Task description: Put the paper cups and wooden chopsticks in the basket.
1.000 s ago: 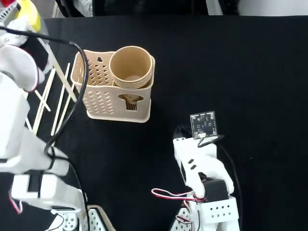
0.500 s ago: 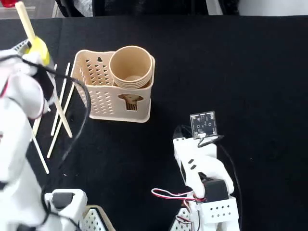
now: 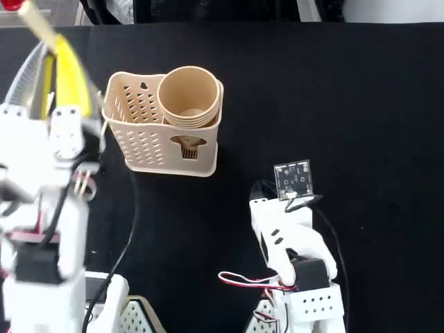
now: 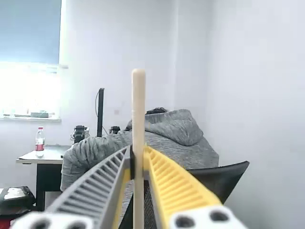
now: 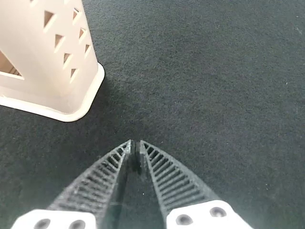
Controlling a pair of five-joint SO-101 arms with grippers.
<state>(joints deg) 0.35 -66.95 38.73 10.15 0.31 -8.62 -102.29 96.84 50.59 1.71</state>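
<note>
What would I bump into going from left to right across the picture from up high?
The left gripper pinching a wooden chopstick → basket, empty side first → paper cups in it → right arm.

White arms (image 3: 295, 243), red-white wires (image 3: 243, 279); left end effector (image 4: 138, 153) yellow-grey, ribbed; right end effector (image 5: 135, 143) black.

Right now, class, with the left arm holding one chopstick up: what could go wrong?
The left tool pinches the wooden chopstick with much of it sticking out past the tips, so it may pivot or slip. The free compartment of the basket sits beside the stacked paper cups; a tilted stick could hit the rim.
</note>
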